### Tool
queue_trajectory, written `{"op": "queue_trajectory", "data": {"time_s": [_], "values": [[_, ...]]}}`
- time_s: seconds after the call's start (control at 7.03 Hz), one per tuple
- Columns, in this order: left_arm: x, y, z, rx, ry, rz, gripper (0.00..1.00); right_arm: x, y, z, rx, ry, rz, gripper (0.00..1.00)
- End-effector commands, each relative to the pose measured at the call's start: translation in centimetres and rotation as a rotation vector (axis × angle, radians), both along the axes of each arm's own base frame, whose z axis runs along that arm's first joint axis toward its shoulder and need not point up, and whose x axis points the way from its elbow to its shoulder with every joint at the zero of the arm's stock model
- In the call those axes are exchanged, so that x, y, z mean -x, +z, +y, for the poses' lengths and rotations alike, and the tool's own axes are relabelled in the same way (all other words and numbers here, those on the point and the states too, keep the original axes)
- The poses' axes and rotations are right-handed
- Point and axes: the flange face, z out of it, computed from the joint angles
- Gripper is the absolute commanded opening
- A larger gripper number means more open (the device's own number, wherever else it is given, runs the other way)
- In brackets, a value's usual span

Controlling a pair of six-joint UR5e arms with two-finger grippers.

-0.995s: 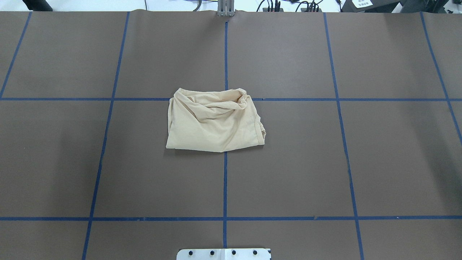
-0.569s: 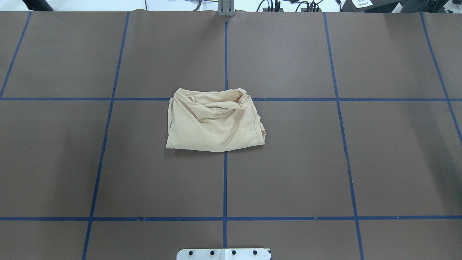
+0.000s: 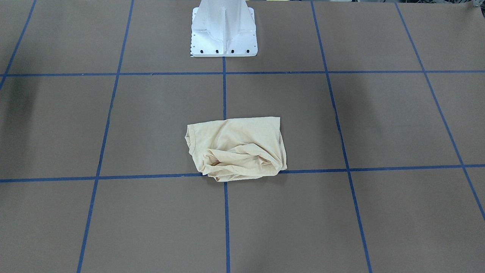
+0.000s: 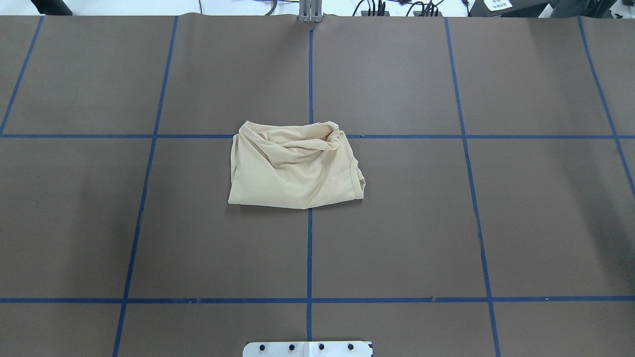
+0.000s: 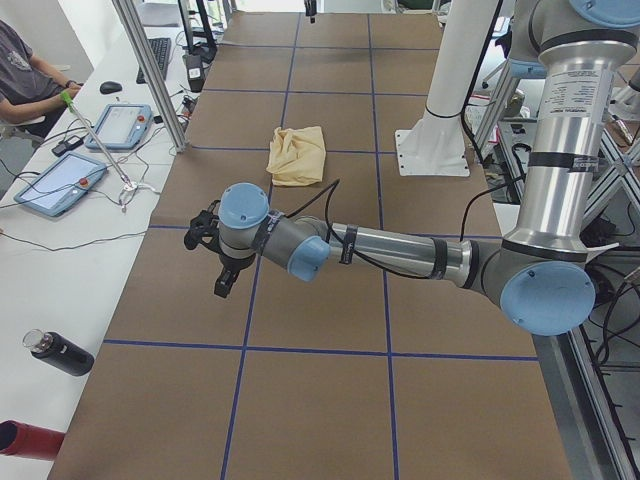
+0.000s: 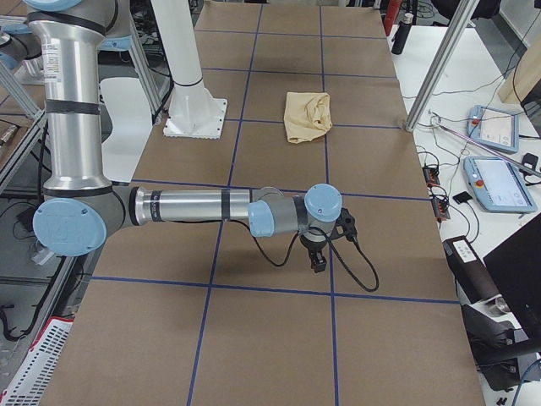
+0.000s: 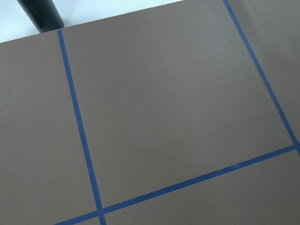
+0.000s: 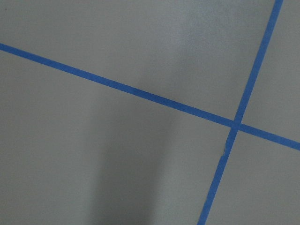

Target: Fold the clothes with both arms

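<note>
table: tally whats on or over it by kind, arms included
T-shirt: 1
robot arms: 2 (left arm, right arm)
white pedestal base: 1
Total: 4

A brown table (image 5: pixel 320 400) crossed by blue tape (image 5: pixel 240 345) lies below the left pincer (image 5: pixel 224 282), one line almost under it. Outward of that pincer is a white bench (image 5: pixel 40 300). On it a black bottle (image 5: pixel 60 352) and a red bottle (image 5: pixel 25 440) lie nearer the camera than the pincer, with two tablets (image 5: pixel 55 183) beyond it and a person (image 5: pixel 25 70) farther still. A white pedestal (image 5: pixel 435 150) stands well apart. Near the right pincer (image 6: pixel 317 262) two tape lines cross, and cables (image 6: pixel 439 199) lie outward.
</note>
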Motion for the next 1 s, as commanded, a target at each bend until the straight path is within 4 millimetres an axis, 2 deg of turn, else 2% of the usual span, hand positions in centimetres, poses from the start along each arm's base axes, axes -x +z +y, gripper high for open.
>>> {"op": "queue_trajectory", "data": {"time_s": [0.0,0.85], "values": [[0.00,0.05,0.04,0.001,0.000,0.000,1.00,0.27,0.02,-0.06,-0.005,-0.005,0.016,1.00],[-0.20,0.17,0.23,0.007,0.010,0.016,1.00,0.43,-0.20,0.00,-0.006,-0.006,0.014,1.00]]}}
